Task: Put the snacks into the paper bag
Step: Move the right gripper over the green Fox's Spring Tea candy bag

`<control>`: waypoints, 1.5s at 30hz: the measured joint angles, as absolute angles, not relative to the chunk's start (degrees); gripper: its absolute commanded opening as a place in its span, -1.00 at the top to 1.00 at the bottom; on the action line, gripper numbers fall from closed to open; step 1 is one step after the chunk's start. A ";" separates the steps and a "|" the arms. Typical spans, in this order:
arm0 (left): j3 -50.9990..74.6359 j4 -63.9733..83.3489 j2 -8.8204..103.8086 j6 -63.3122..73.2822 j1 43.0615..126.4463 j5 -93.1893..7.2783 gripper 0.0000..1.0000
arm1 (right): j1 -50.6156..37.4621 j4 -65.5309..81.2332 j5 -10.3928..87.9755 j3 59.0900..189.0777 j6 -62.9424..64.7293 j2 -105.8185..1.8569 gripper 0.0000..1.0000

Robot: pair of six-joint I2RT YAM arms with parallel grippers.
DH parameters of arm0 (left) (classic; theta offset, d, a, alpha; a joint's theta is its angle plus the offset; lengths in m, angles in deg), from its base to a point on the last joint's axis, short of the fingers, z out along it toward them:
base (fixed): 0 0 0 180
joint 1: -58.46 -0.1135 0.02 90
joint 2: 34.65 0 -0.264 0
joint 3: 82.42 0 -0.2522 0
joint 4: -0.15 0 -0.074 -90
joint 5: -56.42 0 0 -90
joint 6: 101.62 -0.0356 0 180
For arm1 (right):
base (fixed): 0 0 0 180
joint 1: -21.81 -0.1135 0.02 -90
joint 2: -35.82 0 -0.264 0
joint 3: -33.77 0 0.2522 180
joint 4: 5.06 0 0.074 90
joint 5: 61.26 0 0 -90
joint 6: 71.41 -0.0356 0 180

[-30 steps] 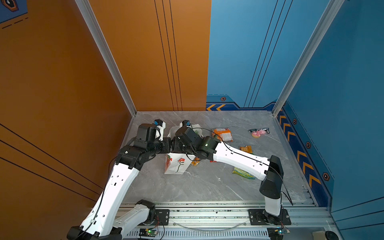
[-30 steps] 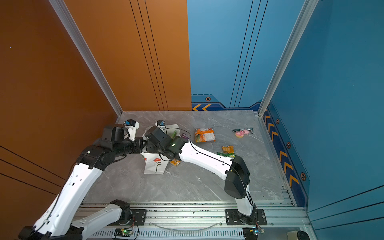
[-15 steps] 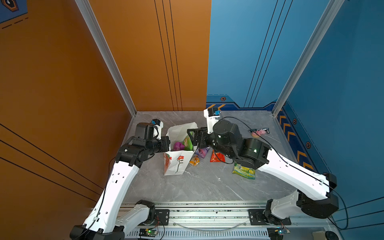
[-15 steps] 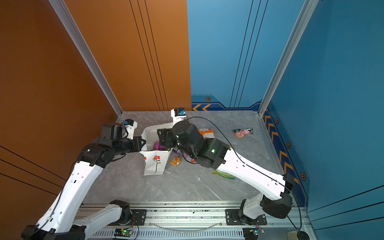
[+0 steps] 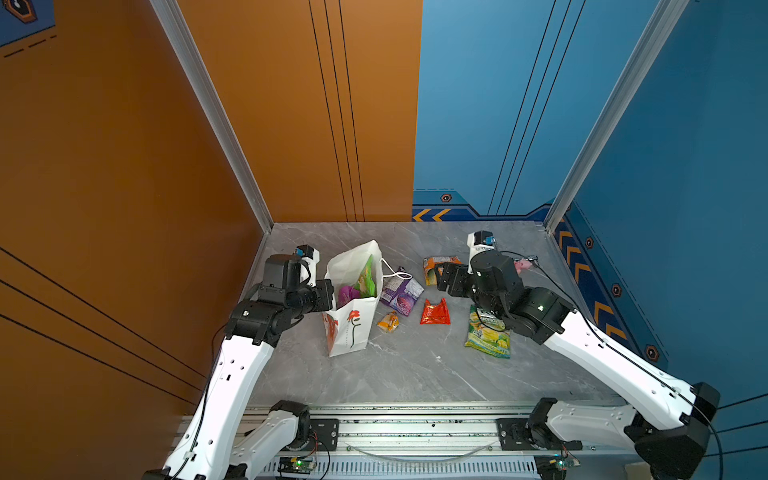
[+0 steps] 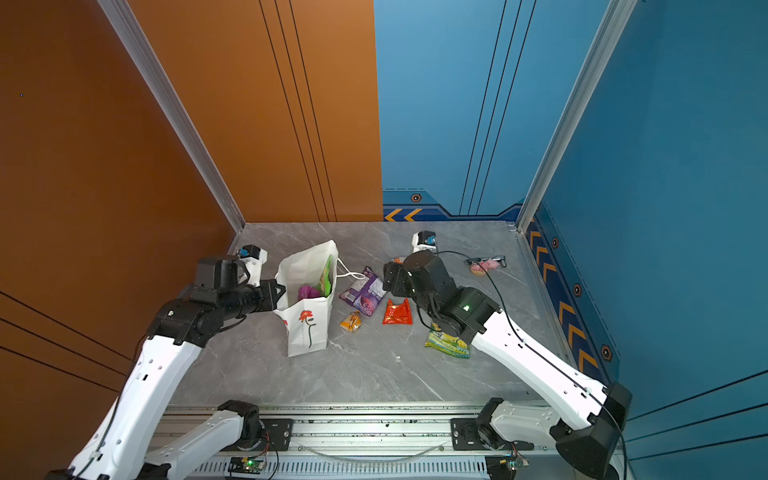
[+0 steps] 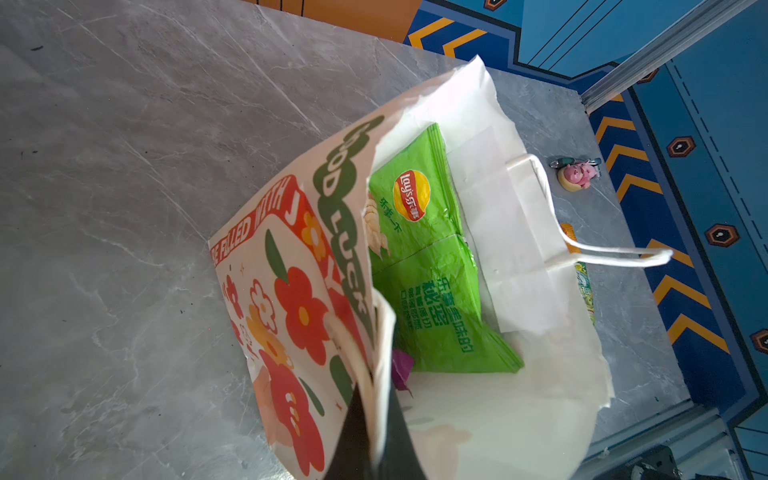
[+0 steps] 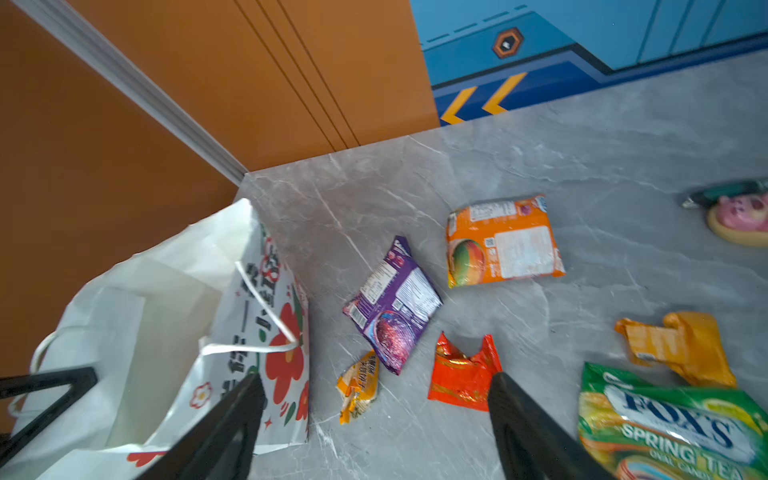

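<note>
Snacks check: the large green packet (image 7: 424,249) and a magenta packet (image 5: 347,293) are inside the paper bag (image 5: 351,328). The bag stands upright near the orange wall with its mouth up. The left gripper (image 7: 376,399) is pressed together on the bag's rim and holds the mouth wide. The right gripper (image 8: 376,378) hangs spread and empty over the table, well to the right of the bag.

Out on the table:
- purple packet (image 8: 395,307), nearest the bag
- tiny orange-yellow packet (image 8: 357,386) by the bag's foot
- small red packet (image 8: 463,374)
- orange packet (image 8: 503,245), farther back
- second tiny orange-yellow packet (image 8: 677,345)
- green-yellow packet (image 8: 673,428), closest to the right arm

I judge all of them light, made of crinkly film, slick and partly air-filled, so a squeeze on the belly would likely slide off. I would pinch a crimped end seal or a raised corner instead. The red packet is crumpled with its corners up, which makes it the easiest to grip. The purple and orange packets lie flat, so I would come down across a short edge. The bag is thin paper and tips easily, so I am relying on the left hold. The pink figurine (image 8: 739,220) is not a snack, and I leave it alone.
</note>
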State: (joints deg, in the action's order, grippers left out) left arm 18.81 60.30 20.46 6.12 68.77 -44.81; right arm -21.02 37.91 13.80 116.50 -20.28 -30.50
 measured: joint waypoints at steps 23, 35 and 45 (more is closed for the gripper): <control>23.31 55.51 17.56 6.38 65.88 -47.15 1.00 | 3.50 43.71 20.09 86.75 -32.21 -17.81 -0.87; 23.72 55.18 17.51 6.36 65.23 -47.17 1.00 | 3.24 40.40 20.03 80.98 -35.36 -20.91 -0.88; 23.72 55.18 17.51 6.36 64.84 -47.17 1.00 | -0.43 35.40 21.06 79.91 -35.95 -28.01 -0.91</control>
State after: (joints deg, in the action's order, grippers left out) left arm 23.72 55.18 17.51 6.36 64.84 -47.17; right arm -0.43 35.40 21.06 79.91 -35.95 -28.01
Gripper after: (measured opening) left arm 0.048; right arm 0.948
